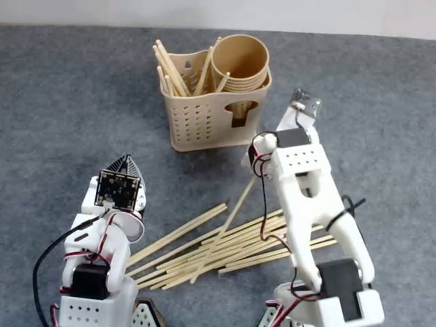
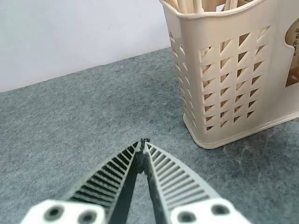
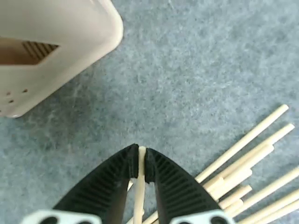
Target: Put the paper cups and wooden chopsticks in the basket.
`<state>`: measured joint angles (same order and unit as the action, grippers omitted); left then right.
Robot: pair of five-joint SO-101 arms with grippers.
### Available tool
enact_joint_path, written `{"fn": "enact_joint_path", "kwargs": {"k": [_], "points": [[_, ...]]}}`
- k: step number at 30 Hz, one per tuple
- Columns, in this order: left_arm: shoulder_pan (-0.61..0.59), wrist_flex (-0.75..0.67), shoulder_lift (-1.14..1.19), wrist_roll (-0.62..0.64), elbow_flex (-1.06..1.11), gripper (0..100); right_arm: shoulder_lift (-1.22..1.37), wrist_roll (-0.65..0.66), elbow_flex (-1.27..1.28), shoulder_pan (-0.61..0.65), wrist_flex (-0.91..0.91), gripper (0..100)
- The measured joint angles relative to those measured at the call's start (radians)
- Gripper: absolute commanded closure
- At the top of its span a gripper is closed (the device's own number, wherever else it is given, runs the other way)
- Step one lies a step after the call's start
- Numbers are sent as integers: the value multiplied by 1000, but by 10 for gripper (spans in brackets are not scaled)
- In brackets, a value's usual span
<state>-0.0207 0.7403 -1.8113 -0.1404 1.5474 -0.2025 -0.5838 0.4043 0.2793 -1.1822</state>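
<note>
— How's the right arm?
— Stretched forward, right gripper (image 3: 141,158) clamped on one chopstick (image 3: 139,198). The basket (image 3: 70,42) is just ahead of it, the loose chopsticks (image 3: 243,161) beside it.
— And the left?
— Folded back, left gripper (image 2: 142,145) closed on nothing. The paper cups (image 1: 240,65) sit in the basket.

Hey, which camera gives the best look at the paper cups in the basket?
The high view: the stacked paper cups sit in full sight in the basket, open rims up. The left wrist view catches a brown sliver of them through the basket's handle slot, as does the right wrist view.
</note>
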Motion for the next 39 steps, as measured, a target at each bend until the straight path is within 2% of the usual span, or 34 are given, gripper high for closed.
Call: {"fn": "enact_joint_path", "kwargs": {"k": [15,27,36,39], "points": [[0,0,0,0,0,987,-408,44,0,0,-68,995],[0,0,0,0,0,987,-723,121,0,124,-69,995],[0,0,0,0,0,987,-853,127,2,144,132,995],[0,0,0,0,0,987,-864,172,2,144,213,995]]}}
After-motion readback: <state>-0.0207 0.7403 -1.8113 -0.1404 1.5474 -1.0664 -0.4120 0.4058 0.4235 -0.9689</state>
